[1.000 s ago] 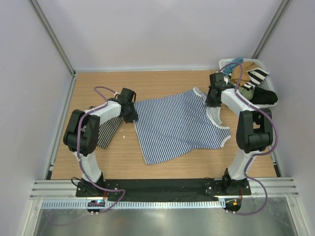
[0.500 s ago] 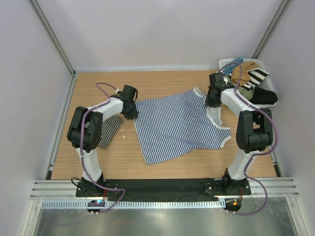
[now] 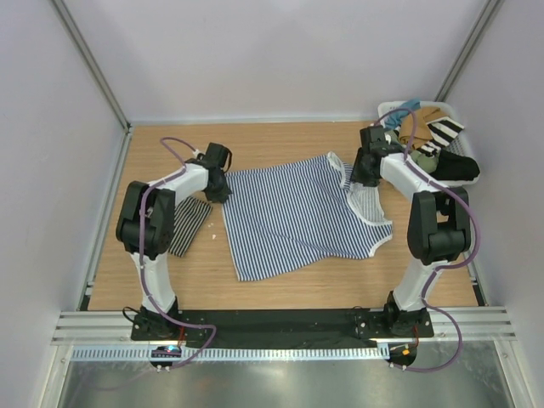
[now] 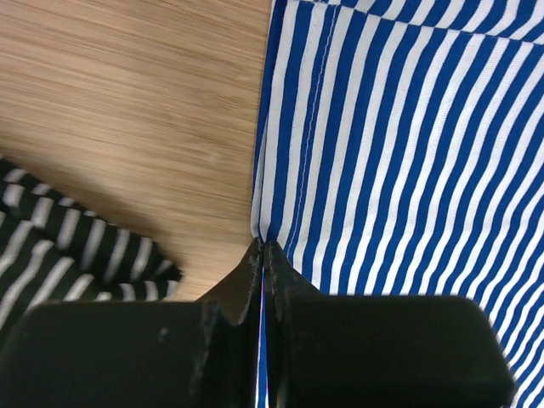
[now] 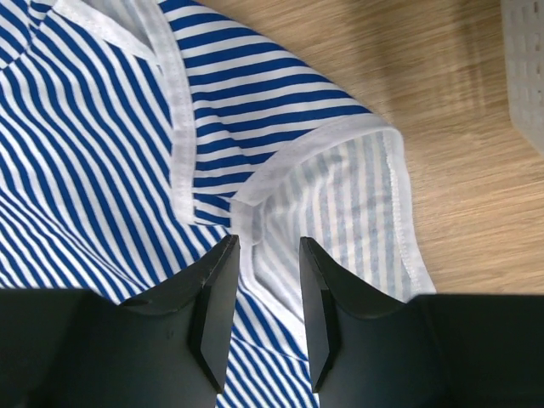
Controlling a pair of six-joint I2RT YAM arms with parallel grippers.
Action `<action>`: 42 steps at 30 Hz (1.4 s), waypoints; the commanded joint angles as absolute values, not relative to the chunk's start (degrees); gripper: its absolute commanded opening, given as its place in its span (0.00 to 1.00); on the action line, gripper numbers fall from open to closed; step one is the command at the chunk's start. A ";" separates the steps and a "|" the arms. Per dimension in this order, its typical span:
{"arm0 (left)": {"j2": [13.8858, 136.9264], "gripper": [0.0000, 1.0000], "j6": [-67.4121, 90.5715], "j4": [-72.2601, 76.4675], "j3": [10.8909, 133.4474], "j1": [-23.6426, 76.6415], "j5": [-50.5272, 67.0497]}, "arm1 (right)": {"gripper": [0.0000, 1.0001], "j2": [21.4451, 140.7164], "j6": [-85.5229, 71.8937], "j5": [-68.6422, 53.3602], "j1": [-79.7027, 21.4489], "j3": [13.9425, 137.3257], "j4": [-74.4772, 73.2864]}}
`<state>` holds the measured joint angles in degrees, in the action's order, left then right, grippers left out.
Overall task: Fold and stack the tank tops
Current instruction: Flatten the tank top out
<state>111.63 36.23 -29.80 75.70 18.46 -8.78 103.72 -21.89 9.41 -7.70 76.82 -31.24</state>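
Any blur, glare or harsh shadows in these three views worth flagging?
Top external: even, soft light, no glare on the table, all sharp. Left wrist: blue-and-white tank top crisp, black-and-white tank top and wood smeared. Right wrist: stripes sharp; white basket in the corner soft.

The blue-and-white tank top (image 3: 293,217) lies spread flat in the middle of the worktop (image 3: 280,140), a little turned, with its white-trimmed neckline toward the right. One strap there is folded over and shows its pale inside. My left claw (image 4: 262,248) pinches its left edge. The black-and-white tank top (image 3: 189,223), fine-striped, lies folded near it on the left, not touching.
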 commanded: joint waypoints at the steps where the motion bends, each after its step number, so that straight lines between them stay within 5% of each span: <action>1: 112.06 0.00 32.26 -33.31 77.87 14.86 -11.43 | 0.41 103.00 -20.48 9.23 -9.40 76.90 -29.36; 8: 113.03 0.00 29.71 -35.51 79.63 12.22 -11.25 | 0.53 105.64 -20.48 9.75 -14.49 79.19 -29.09; 29: 112.94 0.00 29.27 -35.33 80.07 10.99 -9.14 | 0.46 117.60 -17.31 20.39 -20.48 90.70 -34.36; 35: 113.03 0.00 29.36 -35.16 80.16 11.07 -8.79 | 0.30 119.00 -16.79 20.30 -20.48 92.02 -34.72; 38: 113.29 0.00 29.27 -35.07 80.24 11.07 -8.18 | 0.03 119.36 -16.70 20.83 -20.57 93.16 -35.68; 42: 113.64 0.00 29.35 -34.98 80.33 11.07 -8.26 | 0.01 116.81 -16.70 20.83 -19.78 94.21 -35.68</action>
